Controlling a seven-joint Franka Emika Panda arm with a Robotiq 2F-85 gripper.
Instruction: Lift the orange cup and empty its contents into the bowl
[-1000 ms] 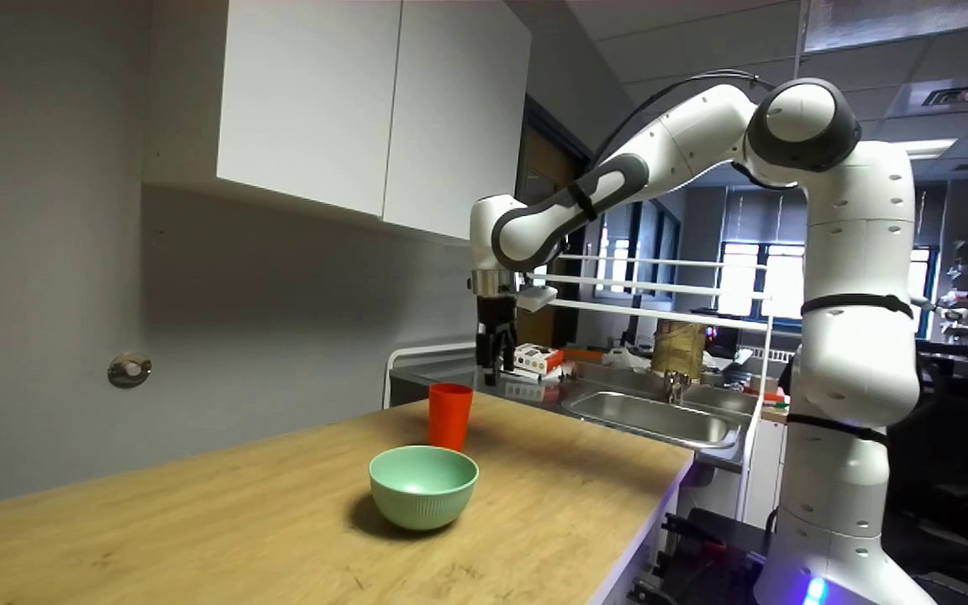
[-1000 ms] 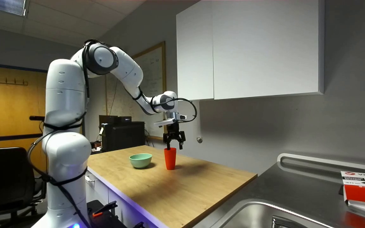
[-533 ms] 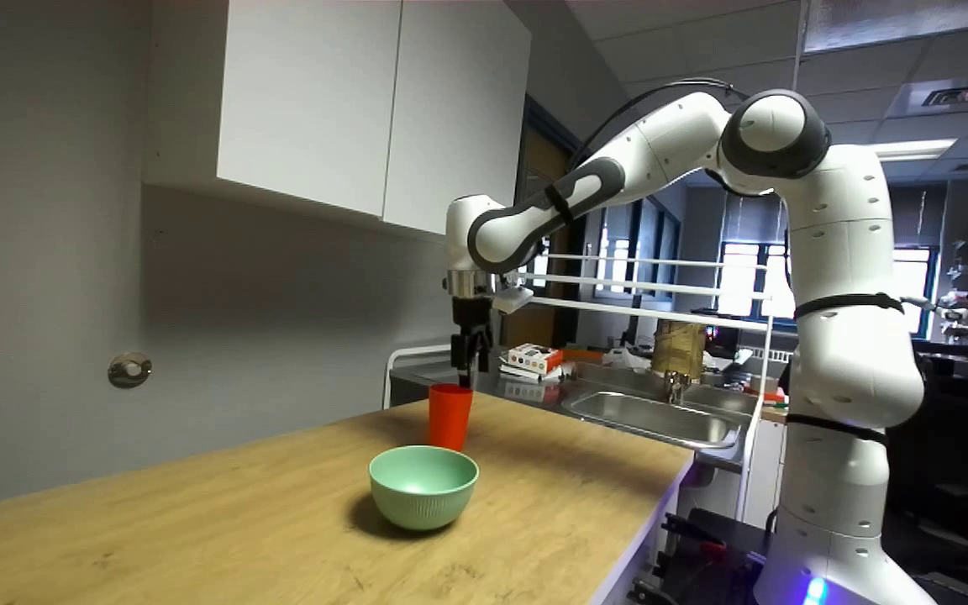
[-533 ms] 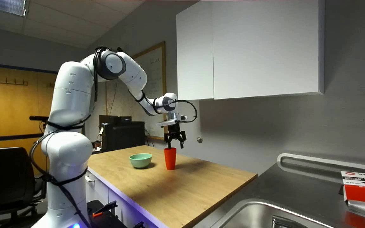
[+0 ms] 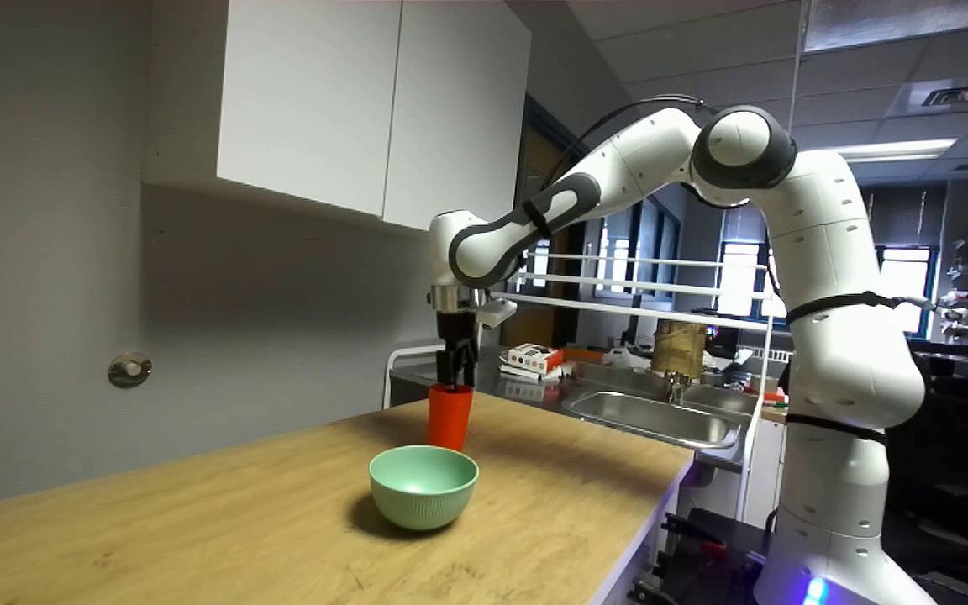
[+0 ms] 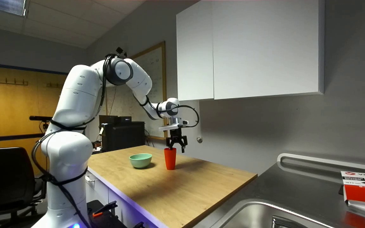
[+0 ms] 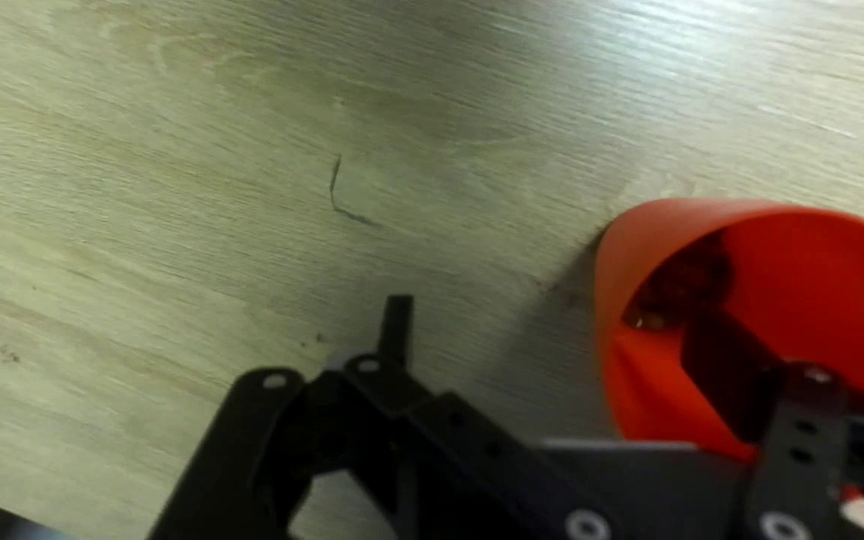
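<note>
1 orange cup [image 7: 799,277], upright, tapered, w/ dk. bits [image 7: 683,281] inside; fingers [image 7: 397,330] spread, 1 at its mouth.

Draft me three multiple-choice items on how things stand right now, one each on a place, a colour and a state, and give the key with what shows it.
1. Where does the bowl stand?
A. In the sink
B. On the wooden tabletop
C. Inside the cabinet

2. What colour is the cup?
A. Orange-red
B. Blue
C. White

3. What state is the tool in?
A. Shut on the bowl
B. Shut with nothing in it
C. Open

Key
1: B, since both exterior views show the bowl resting on the wood.
2: A, since its wall is orange-red in both exterior views and the wrist view.
3: C, since the wrist view shows the fingers apart, one outside the cup, the other over or in its mouth.
</note>
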